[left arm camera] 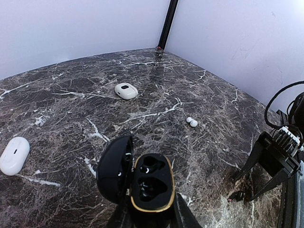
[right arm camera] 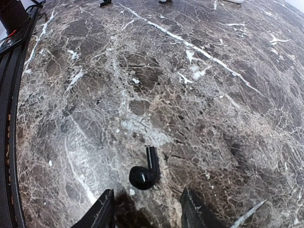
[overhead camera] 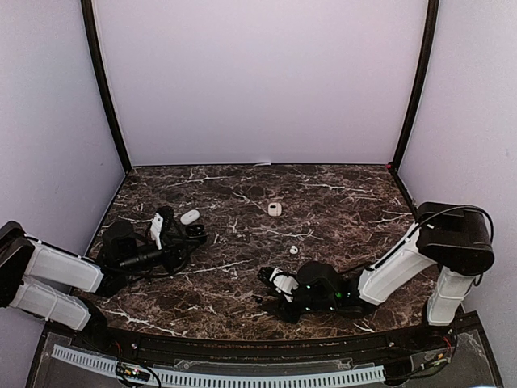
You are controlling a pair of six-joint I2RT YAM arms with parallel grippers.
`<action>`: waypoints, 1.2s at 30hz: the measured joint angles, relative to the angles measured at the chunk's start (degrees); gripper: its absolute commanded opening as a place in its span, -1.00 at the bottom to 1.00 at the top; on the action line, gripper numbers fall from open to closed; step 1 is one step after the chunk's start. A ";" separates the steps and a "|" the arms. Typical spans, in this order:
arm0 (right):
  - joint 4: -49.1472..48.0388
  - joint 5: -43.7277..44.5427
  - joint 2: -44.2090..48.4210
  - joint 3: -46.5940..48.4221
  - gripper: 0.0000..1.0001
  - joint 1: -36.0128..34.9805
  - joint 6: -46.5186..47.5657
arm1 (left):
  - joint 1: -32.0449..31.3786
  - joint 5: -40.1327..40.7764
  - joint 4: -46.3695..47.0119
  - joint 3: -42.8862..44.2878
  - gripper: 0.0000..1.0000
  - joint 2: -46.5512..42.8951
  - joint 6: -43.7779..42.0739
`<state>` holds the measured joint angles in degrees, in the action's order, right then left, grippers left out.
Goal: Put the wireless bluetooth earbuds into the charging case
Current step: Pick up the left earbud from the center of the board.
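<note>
In left wrist view, a second case (left arm camera: 126,90) lies behind the open case (left arm camera: 152,187), a third case (left arm camera: 14,155) left. Earbuds (left arm camera: 191,122) lie behind-right.

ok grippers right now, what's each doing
left gripper: closed, holding the open black case
right gripper: open, empty, black earbud just ahead of its jaws

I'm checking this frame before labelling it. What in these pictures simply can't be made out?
- Black case, left wrist view: sockets too dark to tell whether empty; the bottom edge cuts off the left gripper holding it.
- White earbuds, top view: a speck, too small to count.
- Black earbud, top view: nearly lost against the dark tabletop by the right gripper.
</note>
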<state>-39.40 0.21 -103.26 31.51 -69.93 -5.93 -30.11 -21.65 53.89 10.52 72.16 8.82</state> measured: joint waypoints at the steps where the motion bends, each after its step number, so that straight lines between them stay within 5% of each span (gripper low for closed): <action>1: -0.11 0.07 -0.35 0.35 -0.09 -0.04 0.17 | 0.00 0.00 0.00 0.07 -0.69 0.04 0.00; 24: -0.02 1.11 -2.67 3.10 -0.57 -0.22 2.56 | 0.00 0.00 -0.02 0.39 -0.69 0.15 0.00; 36: -0.02 1.22 -2.71 3.15 -0.63 -0.22 2.84 | 0.00 -0.02 -0.02 0.39 -0.69 0.15 0.00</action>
<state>-39.42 1.43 -105.97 34.65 -70.15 -3.09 -30.11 -21.67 53.87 10.92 72.31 8.82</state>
